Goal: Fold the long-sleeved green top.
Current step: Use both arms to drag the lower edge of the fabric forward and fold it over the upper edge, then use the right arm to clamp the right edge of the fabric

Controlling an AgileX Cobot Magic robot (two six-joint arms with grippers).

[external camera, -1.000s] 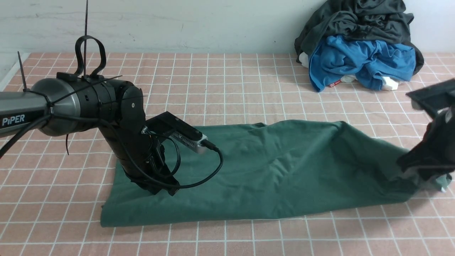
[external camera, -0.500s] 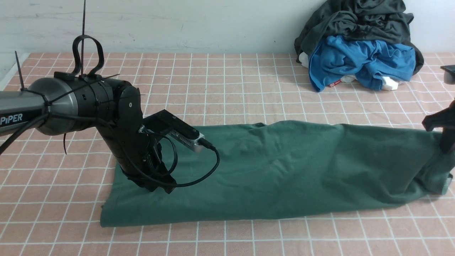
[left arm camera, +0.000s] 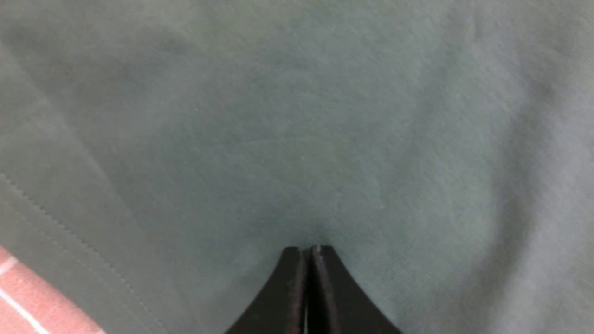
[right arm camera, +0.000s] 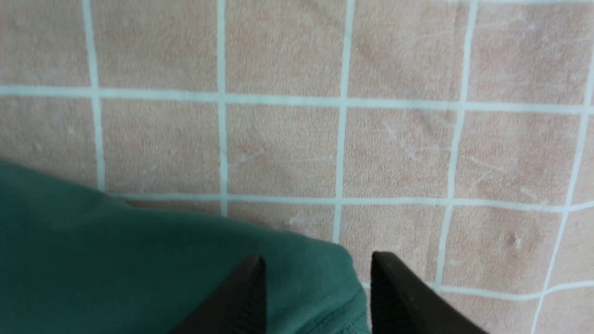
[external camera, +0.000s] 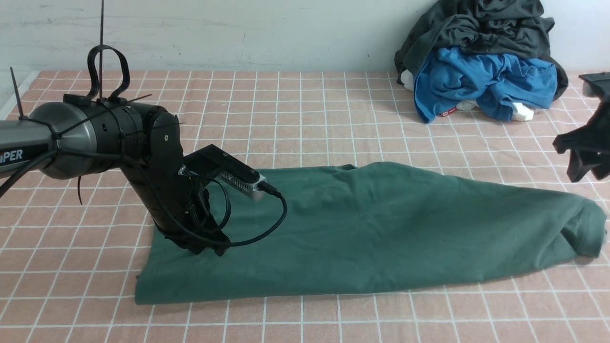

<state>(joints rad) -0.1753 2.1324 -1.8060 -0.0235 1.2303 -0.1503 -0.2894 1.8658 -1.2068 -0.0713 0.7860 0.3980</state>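
Note:
The green long-sleeved top point(external camera: 381, 228) lies folded into a long band across the checked table, its right end rounded near the table's right side. My left gripper point(external camera: 209, 247) is shut, and its tips press down on the top's left part; in the left wrist view the closed tips point(left arm camera: 308, 250) rest on green cloth point(left arm camera: 297, 139). My right gripper point(external camera: 572, 162) is open and empty, raised above the top's right end. In the right wrist view its jaws point(right arm camera: 318, 264) stand apart over the cloth's edge point(right arm camera: 116, 250).
A pile of a dark grey garment point(external camera: 481, 28) and a bright blue garment point(external camera: 486, 81) sits at the back right against the wall. The pink checked table cover point(external camera: 305, 109) surrounds the top.
My right gripper let go of the top's right end and moved back toward the wall. That end dropped and now lies with a fold in it. My left arm shifted slightly left.

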